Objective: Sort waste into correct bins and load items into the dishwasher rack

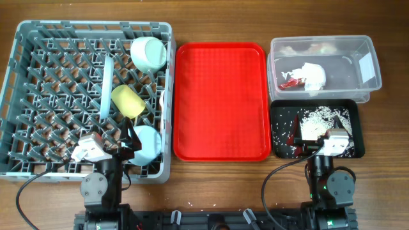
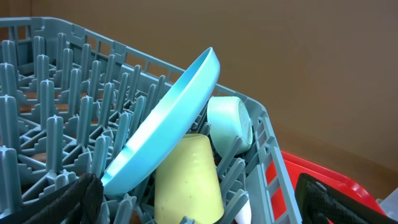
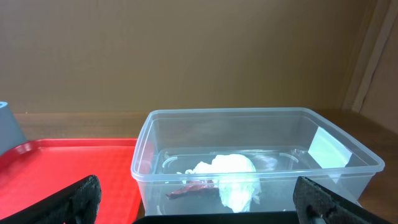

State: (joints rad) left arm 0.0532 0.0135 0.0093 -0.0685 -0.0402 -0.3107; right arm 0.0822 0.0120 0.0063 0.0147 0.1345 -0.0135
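The grey dishwasher rack [image 1: 38, 38] holds a pale blue plate [image 1: 106, 86] on edge, a yellow cup [image 1: 127, 100] on its side and two mint bowls [image 1: 149, 54] [image 1: 146, 144]. My left gripper [image 1: 123, 151] is open and empty over the rack's near right corner. In the left wrist view [image 2: 202, 213] it faces the cup [image 2: 186, 180], the plate [image 2: 168, 124] and a bowl [image 2: 230, 121]. The clear tub [image 1: 323, 45] holds the white napkin [image 1: 312, 75] and red wrapper [image 1: 291, 82]. Rice scraps [image 1: 319, 118] lie in the black tray [image 1: 316, 152]. My right gripper [image 1: 319, 139] is open over that tray.
The flat red tray [image 1: 220, 102] lies between the rack and the bins. A white utensil tip [image 2: 242, 214] shows beside the cup at the rack's right wall. In the right wrist view the tub [image 3: 249, 115], napkin [image 3: 233, 177] and wrapper [image 3: 193, 186] are straight ahead.
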